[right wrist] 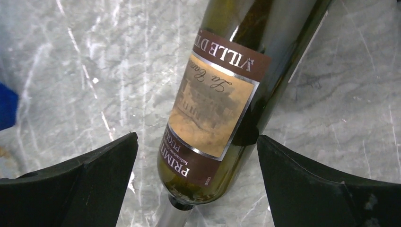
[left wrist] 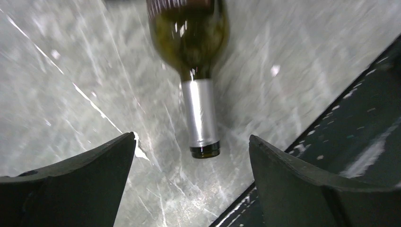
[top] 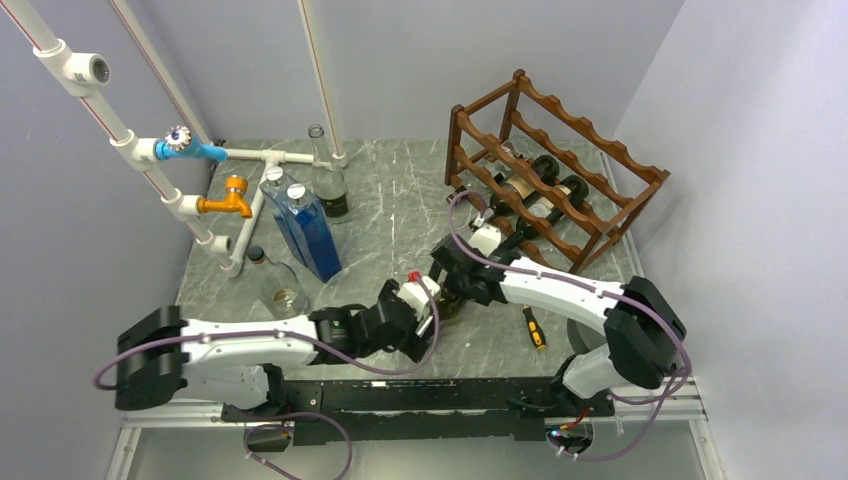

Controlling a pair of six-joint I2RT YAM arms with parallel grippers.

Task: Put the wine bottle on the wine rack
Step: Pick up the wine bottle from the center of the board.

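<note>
Both left fingers and right fingers gape wide, holding nothing. The wine bottle lies flat on the desk, well short of the wine rack. Rigid, slick, breakable glass, likely to roll; better gripped round the labelled body.
</note>
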